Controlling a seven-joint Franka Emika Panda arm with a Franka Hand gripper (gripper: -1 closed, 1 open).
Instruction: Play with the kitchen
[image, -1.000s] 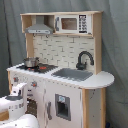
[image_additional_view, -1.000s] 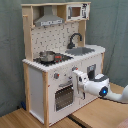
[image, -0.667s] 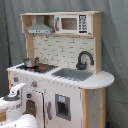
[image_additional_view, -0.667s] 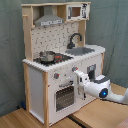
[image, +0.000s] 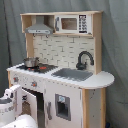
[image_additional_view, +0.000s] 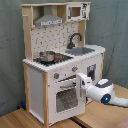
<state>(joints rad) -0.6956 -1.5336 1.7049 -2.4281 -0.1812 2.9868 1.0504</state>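
The kitchen (image: 95, 82) is a tall white and light-wood toy, standing upright in both exterior views. A small pot (image_additional_view: 47, 56) sits on its stovetop, beside the grey sink (image_additional_view: 82, 50) and black faucet (image_additional_view: 75, 39). The hood (image: 40, 29) and microwave (image: 72, 23) are on top. My gripper (image_additional_view: 82, 80) is at the upper right corner of the windowed oven door (image_additional_view: 65, 97), just below the knobs (image_additional_view: 74, 69). In the first exterior view my white arm (image: 9, 102) covers part of the oven front.
The kitchen stands on a wooden floor (image_additional_view: 15, 117) in front of a grey curtain (image: 115, 45). A cupboard door with a dark panel (image: 62, 106) is under the sink. My arm reaches in from the second exterior view's lower right.
My gripper has shifted only slightly at the oven's upper corner. The oven door has come open.
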